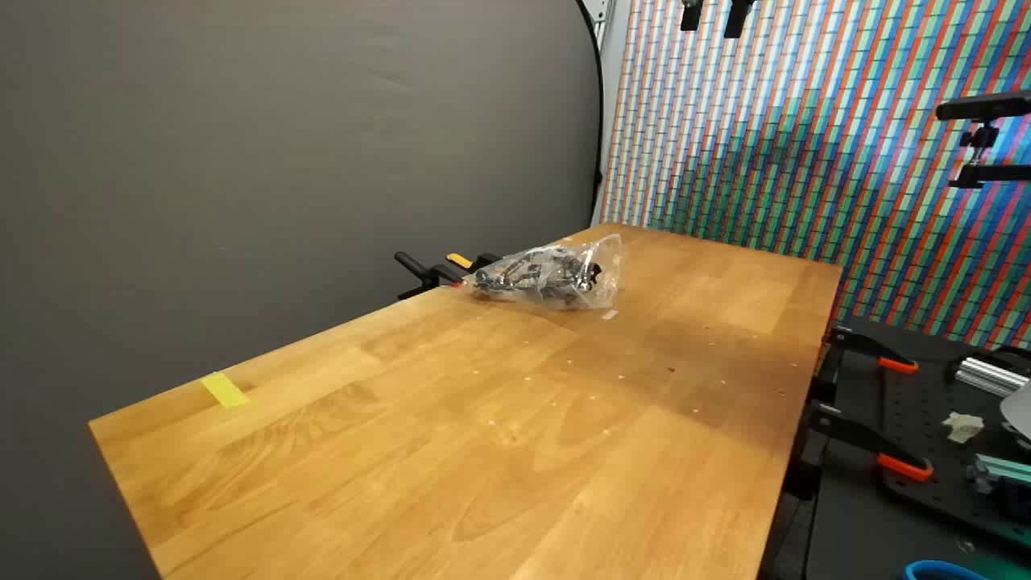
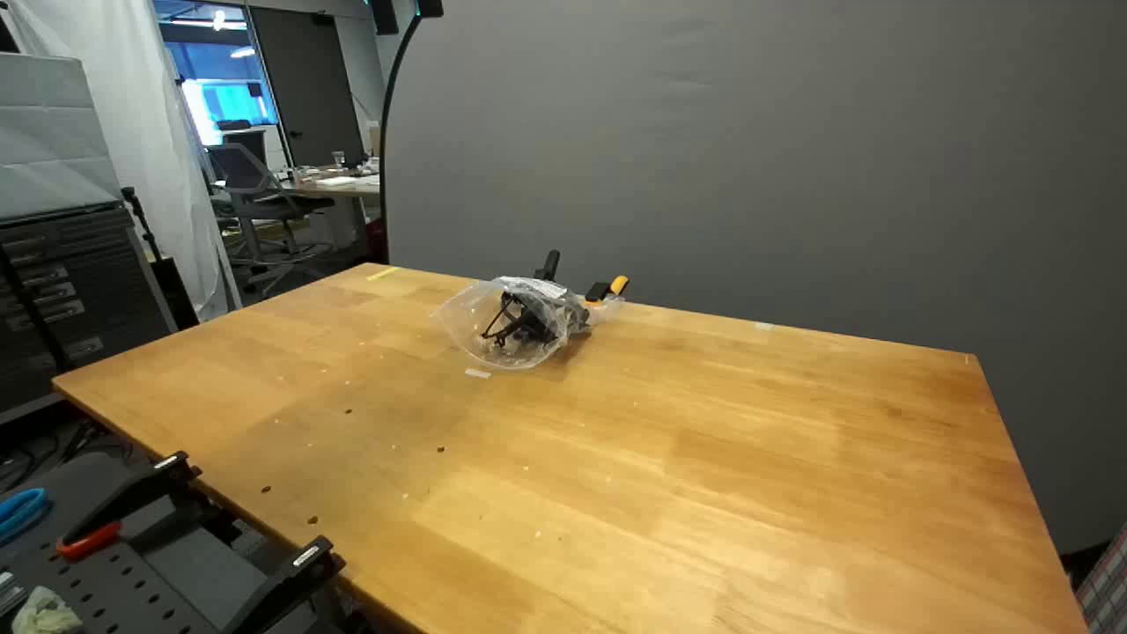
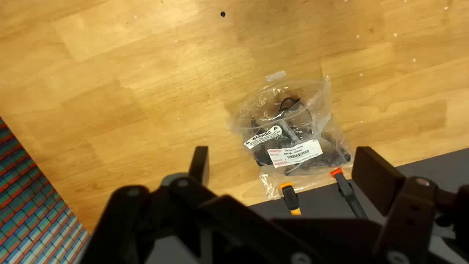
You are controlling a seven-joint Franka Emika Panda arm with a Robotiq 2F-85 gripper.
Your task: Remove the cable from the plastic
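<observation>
From here, the removal looks all to do: cable (image 2: 530, 328) inside its plastic bag (image 3: 293, 134) on the table (image 1: 451, 459), tool (image 3: 283, 167) hanging wide and empty.

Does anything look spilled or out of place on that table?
Nothing looks spilled: the black cable shows inside the clear plastic bag. A bit odd, though: a small pale strip lies alone on the tabletop just beyond the bag's wide end, perhaps leftover tape.

Wooden table (image 1: 499, 467), clear plastic bag (image 1: 544, 278), yellow tape (image 1: 225, 390)
</observation>
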